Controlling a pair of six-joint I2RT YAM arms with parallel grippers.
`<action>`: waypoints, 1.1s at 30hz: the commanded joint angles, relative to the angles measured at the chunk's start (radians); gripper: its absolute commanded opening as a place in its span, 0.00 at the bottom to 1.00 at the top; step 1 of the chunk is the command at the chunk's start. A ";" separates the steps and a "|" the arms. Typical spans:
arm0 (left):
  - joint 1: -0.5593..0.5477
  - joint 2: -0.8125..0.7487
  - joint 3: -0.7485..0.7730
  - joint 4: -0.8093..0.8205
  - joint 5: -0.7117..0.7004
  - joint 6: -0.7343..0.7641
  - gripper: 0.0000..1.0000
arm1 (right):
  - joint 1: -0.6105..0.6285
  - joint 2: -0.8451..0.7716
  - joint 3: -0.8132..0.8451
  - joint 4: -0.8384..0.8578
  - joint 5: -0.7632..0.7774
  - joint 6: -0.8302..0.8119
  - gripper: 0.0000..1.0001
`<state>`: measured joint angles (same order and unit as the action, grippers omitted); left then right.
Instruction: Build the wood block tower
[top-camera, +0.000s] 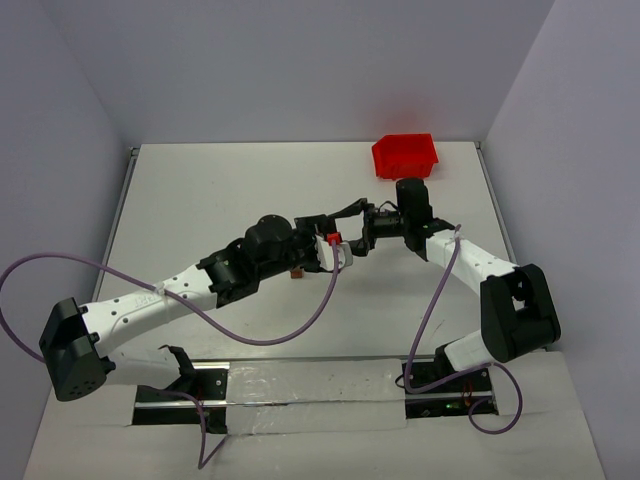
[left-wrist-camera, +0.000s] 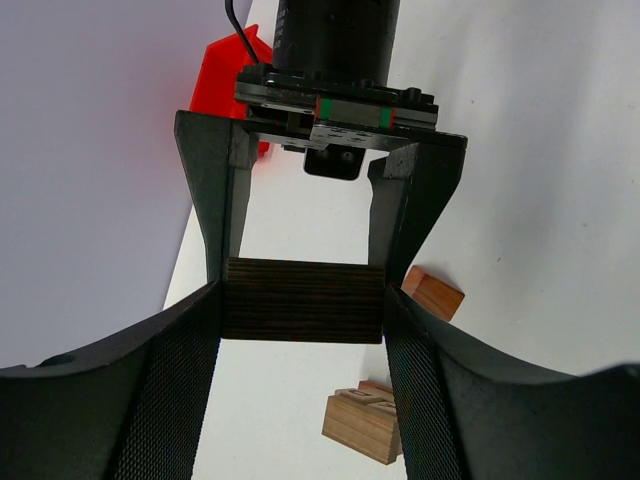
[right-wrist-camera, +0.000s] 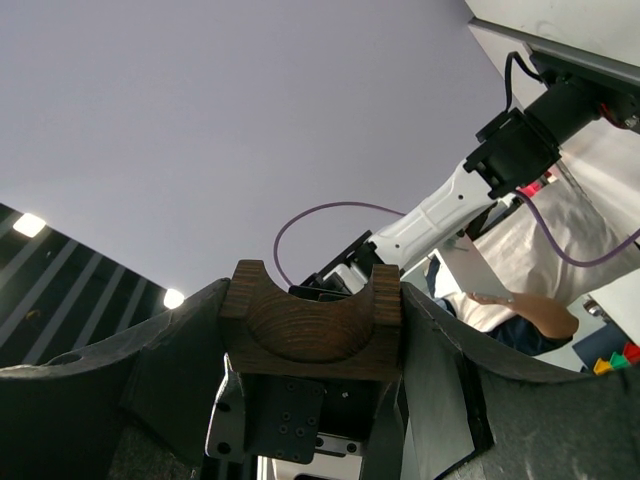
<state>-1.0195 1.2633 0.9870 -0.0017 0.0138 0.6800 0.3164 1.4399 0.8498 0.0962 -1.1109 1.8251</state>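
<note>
White desk (top-camera: 220, 190) inside pale grey walls. Above mid-desk, left end effector (left-wrist-camera: 303, 305) and right end effector (right-wrist-camera: 312, 310) tip to tip, reaching in from opposite directions, each pinching the same dark arch block (right-wrist-camera: 312, 350), held clear of the desk. Beneath, lying on the desk: one reddish-tan block (left-wrist-camera: 433, 292) and, near it, one pale block (left-wrist-camera: 360, 428), perhaps with another piece on top, hard to tell. No tower in view; task judged barely begun, nearly all stacking left. Count: two end effectors, three certain wood blocks, one red bin (top-camera: 405, 155) at the far edge.
</note>
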 joint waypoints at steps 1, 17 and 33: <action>-0.005 -0.003 -0.015 0.011 0.000 0.002 0.67 | 0.010 -0.047 -0.001 0.059 -0.035 0.016 0.00; -0.005 -0.013 -0.016 0.005 0.016 0.004 0.36 | 0.010 -0.052 -0.018 0.086 -0.025 0.019 0.34; 0.043 -0.048 0.092 -0.187 0.213 -0.127 0.00 | -0.029 -0.044 -0.025 0.011 0.021 -0.097 1.00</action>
<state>-1.0018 1.2533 1.0080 -0.1148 0.1070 0.6286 0.3150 1.4241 0.8248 0.1036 -1.1152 1.7866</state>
